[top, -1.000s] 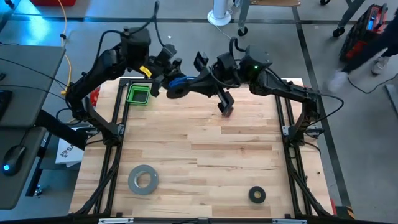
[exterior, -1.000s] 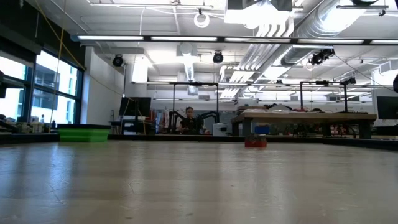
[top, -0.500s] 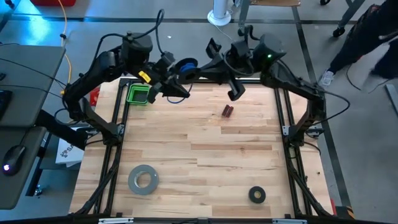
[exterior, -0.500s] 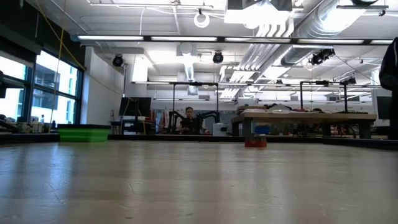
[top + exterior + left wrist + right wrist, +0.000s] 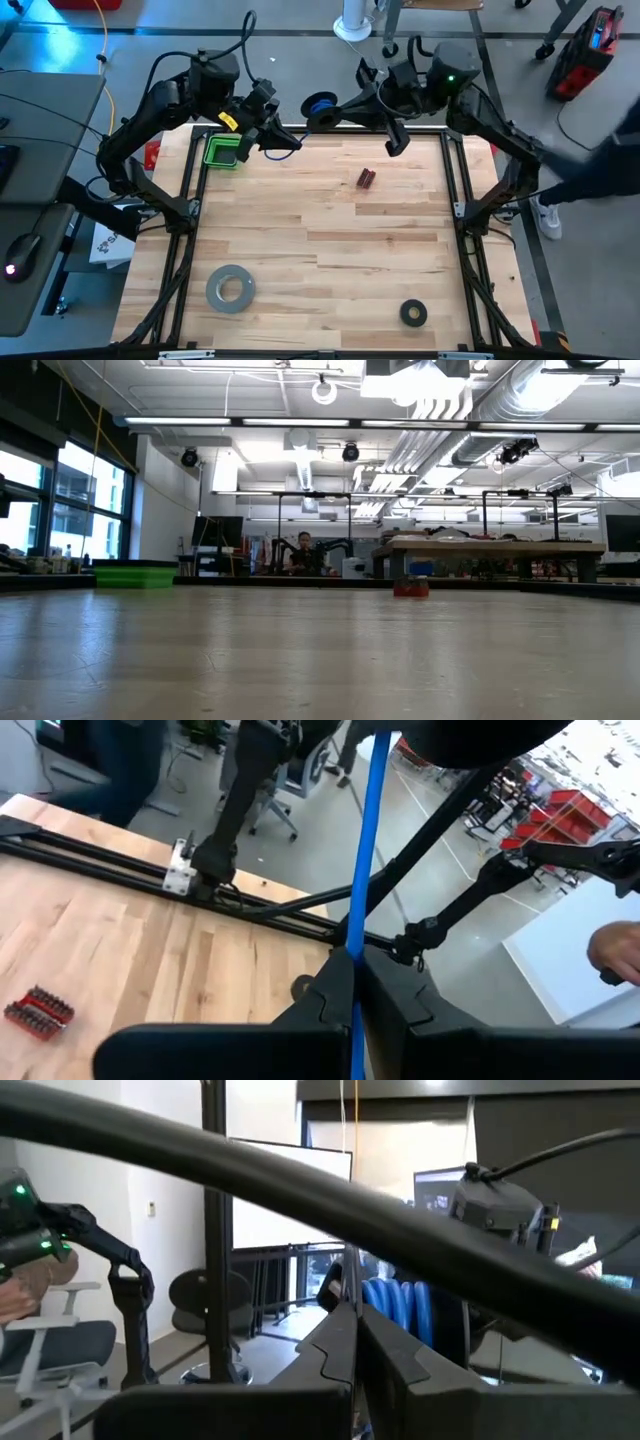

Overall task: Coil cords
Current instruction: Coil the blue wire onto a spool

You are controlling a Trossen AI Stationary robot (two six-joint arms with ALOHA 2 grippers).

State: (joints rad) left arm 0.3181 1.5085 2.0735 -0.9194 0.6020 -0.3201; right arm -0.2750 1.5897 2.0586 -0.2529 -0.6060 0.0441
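1. The cord [image 5: 318, 104] hangs in the air at the counter's far edge, between the two arms. Most of it is a small blue coil at the right claw [image 5: 322, 110], and a short straight run leads to the left claw [image 5: 283, 146].
2. The left claw is clamped shut on the cord; in its wrist view the blue line runs straight up out of the closed fingers [image 5: 330, 1000], pulled taut.
3. The right claw is also shut, and its wrist view shows the blue loops just past its fingertips. It seems to hold the coil, though the exact contact point is hidden.
4. To do this step well, I would keep light tension on the straight run so each new loop lies beside the last instead of crossing it.
5. The left claw should feed the cord, not drag it; a hard pull could tug the coil loose from the right claw.
6. Keep the loops about the same width, and bring the work over the counter [image 5: 330, 260] before letting go, since it now sits at the rim.
7. The cord is thin, smooth and limp, so it will likely spring open unless pinned.
8. The counter is pale wood planks, matt, in a black metal frame.
9. Lying on it: a grey tape roll [image 5: 230, 287], a black ring [image 5: 413, 313], a small red bit holder [image 5: 367, 179] and a green tray [image 5: 222, 152].
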